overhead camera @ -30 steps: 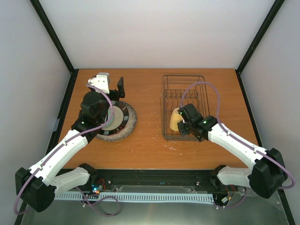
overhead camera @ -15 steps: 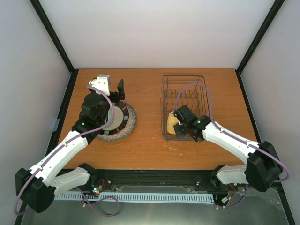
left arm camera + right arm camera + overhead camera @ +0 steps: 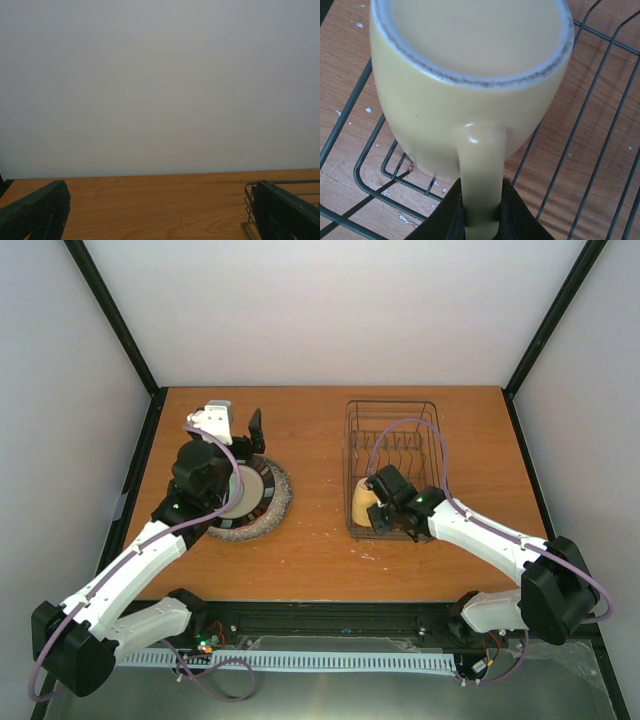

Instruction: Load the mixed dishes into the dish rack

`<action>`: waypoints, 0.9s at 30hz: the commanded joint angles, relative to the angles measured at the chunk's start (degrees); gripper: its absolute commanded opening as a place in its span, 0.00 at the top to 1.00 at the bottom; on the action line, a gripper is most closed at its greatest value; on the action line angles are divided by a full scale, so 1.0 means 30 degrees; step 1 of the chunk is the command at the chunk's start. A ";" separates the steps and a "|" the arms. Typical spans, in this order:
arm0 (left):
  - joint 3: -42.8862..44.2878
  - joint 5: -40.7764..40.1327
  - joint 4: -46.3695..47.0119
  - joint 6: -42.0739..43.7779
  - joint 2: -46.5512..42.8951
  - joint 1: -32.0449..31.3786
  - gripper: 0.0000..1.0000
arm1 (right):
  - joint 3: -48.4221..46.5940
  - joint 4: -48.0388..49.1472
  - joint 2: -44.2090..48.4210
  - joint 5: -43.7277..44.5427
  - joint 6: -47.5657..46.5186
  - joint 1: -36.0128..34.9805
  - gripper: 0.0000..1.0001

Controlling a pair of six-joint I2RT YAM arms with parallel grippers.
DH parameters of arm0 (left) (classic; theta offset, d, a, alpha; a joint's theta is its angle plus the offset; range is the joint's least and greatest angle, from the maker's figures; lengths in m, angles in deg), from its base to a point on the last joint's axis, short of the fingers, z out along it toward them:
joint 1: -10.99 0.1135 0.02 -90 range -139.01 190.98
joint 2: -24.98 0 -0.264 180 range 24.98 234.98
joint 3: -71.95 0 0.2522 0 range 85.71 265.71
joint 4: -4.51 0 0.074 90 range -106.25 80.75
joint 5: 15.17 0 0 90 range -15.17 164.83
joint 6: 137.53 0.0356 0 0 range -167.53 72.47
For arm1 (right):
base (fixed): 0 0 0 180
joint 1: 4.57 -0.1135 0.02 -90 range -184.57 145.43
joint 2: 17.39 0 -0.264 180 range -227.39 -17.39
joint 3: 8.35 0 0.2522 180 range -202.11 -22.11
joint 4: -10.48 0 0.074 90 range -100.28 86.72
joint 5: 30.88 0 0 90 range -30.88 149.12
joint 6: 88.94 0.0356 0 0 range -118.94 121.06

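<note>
The dish rack (image 3: 392, 403), a dark wire basket, stands on the right half of the table. My right gripper (image 3: 383, 508) is shut on the handle of a yellow mug (image 3: 364, 500) and holds it low in the rack's near left corner. In the right wrist view the mug (image 3: 470, 75) fills the frame, its handle (image 3: 480, 170) is pinched between the fingers of the gripper (image 3: 481, 215), and rack wires (image 3: 600, 125) lie beneath. My left gripper (image 3: 238, 425) is open and empty beyond a round dark-rimmed plate (image 3: 262, 490) on the left.
The left wrist view shows bare wooden table, the grey back wall, the two fingers (image 3: 35, 212) wide apart and the rack's corner (image 3: 247, 200) at the right. Upright slots fill the rack's far half (image 3: 405, 455). Grey walls enclose the table.
My right gripper has carried the mug a little left and down into the rack's near left corner. My left arm has barely moved.
</note>
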 commanded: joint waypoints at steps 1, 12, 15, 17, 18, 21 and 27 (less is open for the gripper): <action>0.0152 -0.0177 -0.0260 0.0408 -0.0376 -0.0128 0.00 | -0.0625 -0.0559 0.0443 -0.0287 0.0037 -0.0323 0.90; 0.1859 -0.0871 -0.4116 0.0142 -0.0412 -0.0128 0.00 | -0.1061 -0.1363 0.0643 -0.0579 -0.0236 -0.0447 0.86; 0.2031 -0.0855 -0.4942 -0.0151 -0.0568 -0.0128 0.00 | -0.1091 -0.1509 0.0379 -0.0939 -0.0303 -0.0524 0.84; 0.1858 -0.0887 -0.5092 -0.0224 -0.0828 -0.0128 0.00 | -0.1054 -0.1504 0.0254 -0.1108 -0.0304 -0.0662 0.83; 0.1744 -0.0914 -0.5066 -0.0210 -0.0948 -0.0128 0.00 | -0.1038 -0.1521 0.0123 -0.1239 -0.0303 -0.0720 0.83; 0.1560 -0.0987 -0.5037 -0.0198 -0.1179 -0.0126 0.00 | -0.1028 -0.1673 -0.0160 -0.1439 -0.0281 -0.0894 0.81; 0.1755 -0.1103 -0.5488 -0.0139 -0.1165 -0.0128 0.00 | -0.1114 -0.1962 -0.0391 -0.1641 0.0023 -0.1074 0.75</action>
